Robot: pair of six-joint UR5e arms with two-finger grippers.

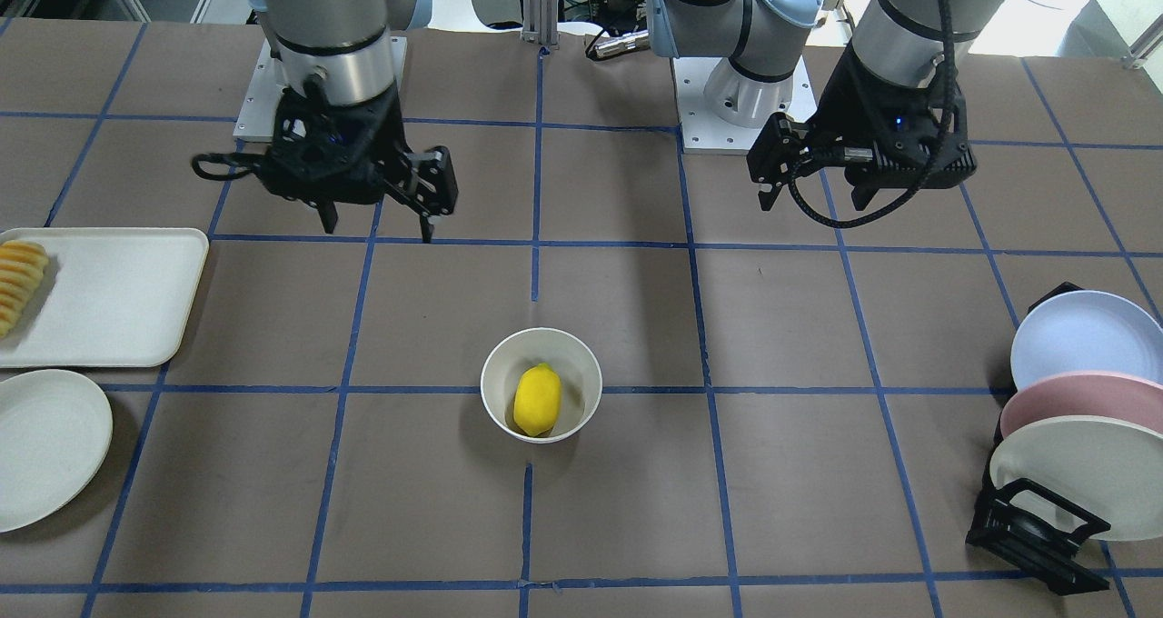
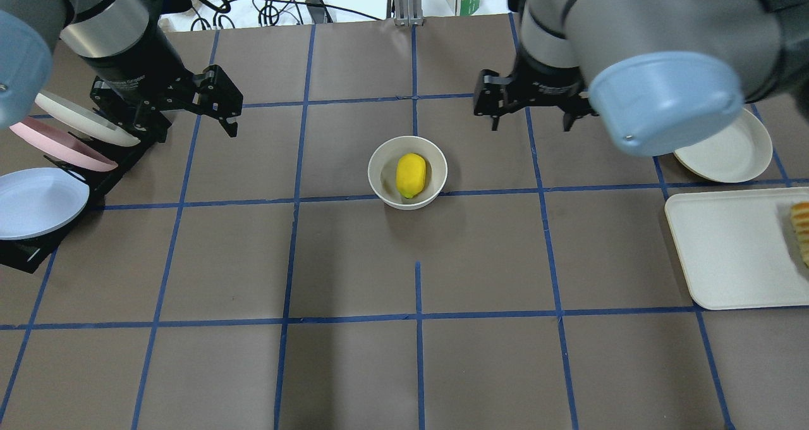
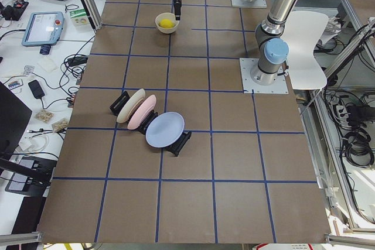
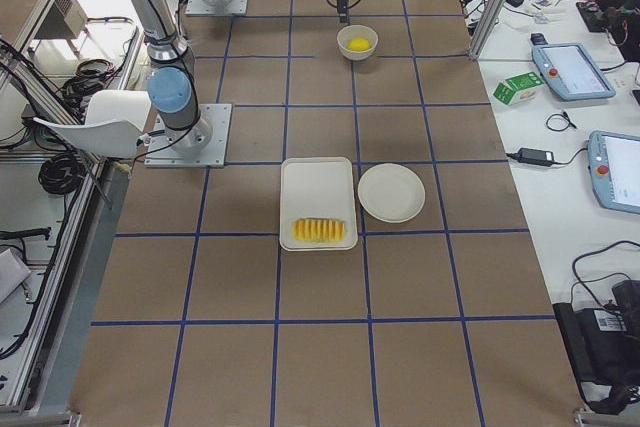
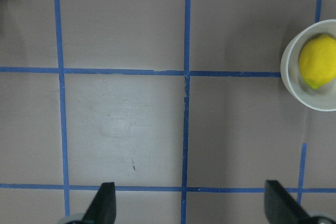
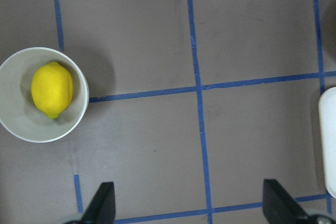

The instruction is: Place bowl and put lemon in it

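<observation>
**Lemon in bowl, both grippers empty**

Rack (image 1: 1036,532) with three plates stands at the near edge on the robot's left. A plate (image 1: 45,445) and a tray (image 1: 118,300) lie on its right. Bowl (image 1: 574,356) sits upright mid-table on a blue tape line, with the lemon (image 1: 537,400) lying inside it. Farther back, the right gripper (image 1: 378,229) hangs above the table, fingers spread wide, nothing held. Left gripper (image 1: 809,202) is the same: wide open, empty, well apart from the bowl.
</observation>
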